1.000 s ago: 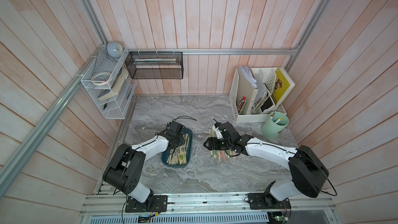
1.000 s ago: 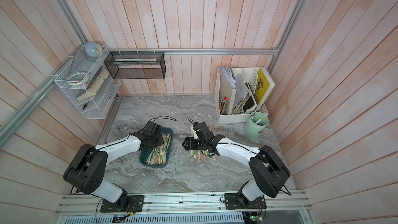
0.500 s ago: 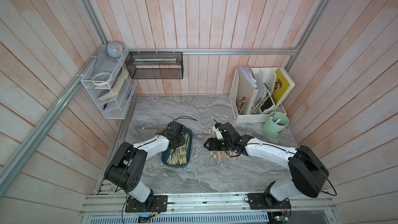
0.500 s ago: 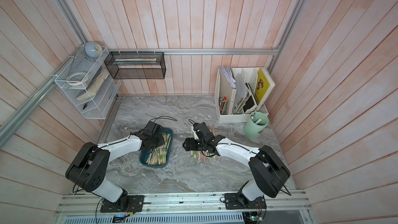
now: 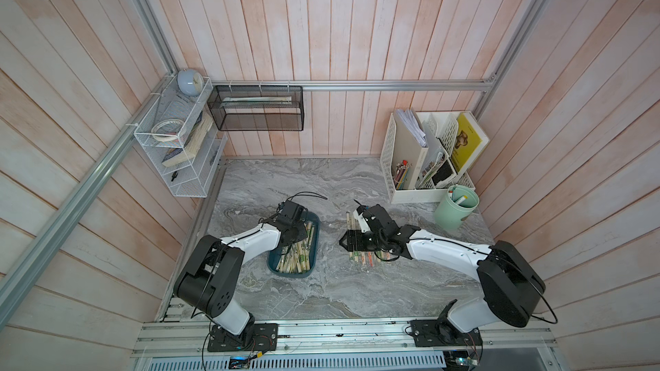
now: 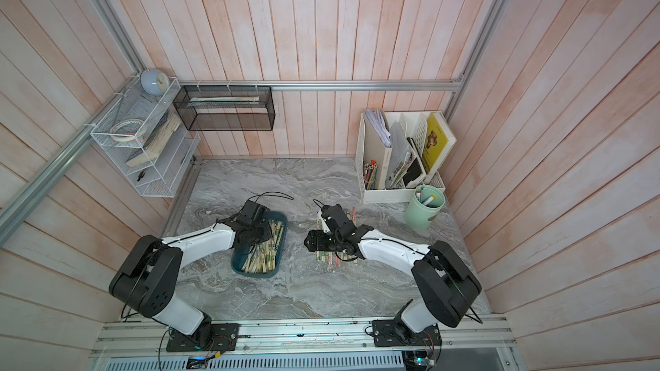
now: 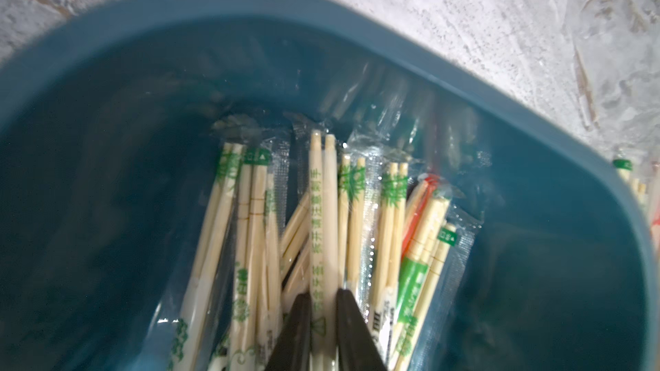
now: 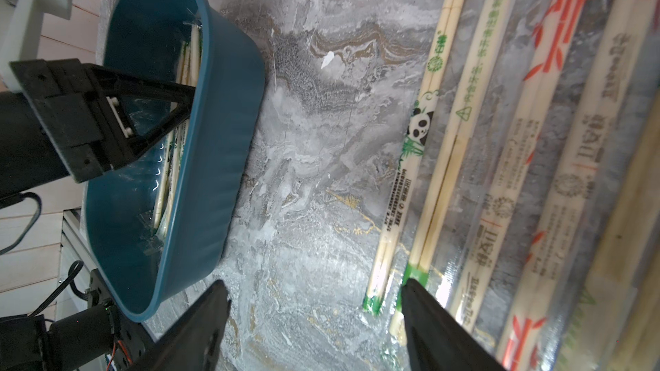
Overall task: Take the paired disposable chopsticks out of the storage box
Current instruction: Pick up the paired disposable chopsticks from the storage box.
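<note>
My left tool (image 7: 323,301) reaches into the storage box (image 7: 446,69) and pinches one green-printed sleeve of the paired disposable chopsticks (image 7: 323,208), which runs straight out from between its fingers atop the heap. My right tool (image 8: 314,283) hangs spread wide over the counter (image 8: 303,119), one finger at the edge of the row of sleeved pairs (image 8: 507,173) lying outside the box.

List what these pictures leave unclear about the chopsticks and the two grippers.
- Left gripper: in both top views its tips hide under its own wrist, over the storage box.
- Left wrist view: whether the fingers truly pinch the chopstick pair; blurred.
- Right wrist view: the table pile runs off the edge, uncountable.
- Top views: the pile's middle lies under the right arm.
</note>
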Motion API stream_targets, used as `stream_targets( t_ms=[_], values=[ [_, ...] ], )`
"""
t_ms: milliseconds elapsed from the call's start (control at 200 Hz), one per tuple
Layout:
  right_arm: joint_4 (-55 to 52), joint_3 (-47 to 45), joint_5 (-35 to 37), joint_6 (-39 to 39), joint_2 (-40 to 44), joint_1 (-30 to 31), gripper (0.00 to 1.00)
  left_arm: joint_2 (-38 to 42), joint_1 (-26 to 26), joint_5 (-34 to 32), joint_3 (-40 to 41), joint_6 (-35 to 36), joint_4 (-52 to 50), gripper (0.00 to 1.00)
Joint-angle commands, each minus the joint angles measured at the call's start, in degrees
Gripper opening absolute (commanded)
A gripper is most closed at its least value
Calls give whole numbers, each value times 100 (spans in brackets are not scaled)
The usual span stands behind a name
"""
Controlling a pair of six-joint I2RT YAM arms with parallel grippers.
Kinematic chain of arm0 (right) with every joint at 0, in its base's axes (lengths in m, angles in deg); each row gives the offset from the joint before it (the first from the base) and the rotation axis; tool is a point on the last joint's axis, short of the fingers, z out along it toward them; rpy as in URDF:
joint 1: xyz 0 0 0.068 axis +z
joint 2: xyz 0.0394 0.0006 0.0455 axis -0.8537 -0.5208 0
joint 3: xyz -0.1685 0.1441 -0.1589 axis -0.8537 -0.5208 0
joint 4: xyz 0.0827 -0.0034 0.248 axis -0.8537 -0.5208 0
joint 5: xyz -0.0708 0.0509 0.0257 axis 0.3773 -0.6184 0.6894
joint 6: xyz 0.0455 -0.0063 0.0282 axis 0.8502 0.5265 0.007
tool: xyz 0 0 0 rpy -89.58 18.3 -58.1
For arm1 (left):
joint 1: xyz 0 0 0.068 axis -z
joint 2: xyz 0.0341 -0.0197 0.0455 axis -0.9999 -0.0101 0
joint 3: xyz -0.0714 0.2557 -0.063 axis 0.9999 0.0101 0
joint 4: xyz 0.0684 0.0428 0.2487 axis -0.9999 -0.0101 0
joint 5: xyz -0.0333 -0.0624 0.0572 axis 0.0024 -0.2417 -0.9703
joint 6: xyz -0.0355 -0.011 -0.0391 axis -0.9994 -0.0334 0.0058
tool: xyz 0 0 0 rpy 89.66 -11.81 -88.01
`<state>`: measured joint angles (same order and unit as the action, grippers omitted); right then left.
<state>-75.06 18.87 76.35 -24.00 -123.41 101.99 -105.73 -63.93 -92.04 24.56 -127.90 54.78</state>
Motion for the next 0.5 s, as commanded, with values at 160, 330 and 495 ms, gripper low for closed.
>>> stream_targets(
  t_ms=[160,330,495],
  values=[
    [43,-91,98,-36,-10,31,78,-51,-18,8,-69,52,-197,12],
    [43,-76,97,-45,-7,30,78,59,-18,-39,-162,87,-306,11],
    [43,-74,97,-46,-7,28,78,134,-18,-75,-217,130,-381,11]
  ],
)
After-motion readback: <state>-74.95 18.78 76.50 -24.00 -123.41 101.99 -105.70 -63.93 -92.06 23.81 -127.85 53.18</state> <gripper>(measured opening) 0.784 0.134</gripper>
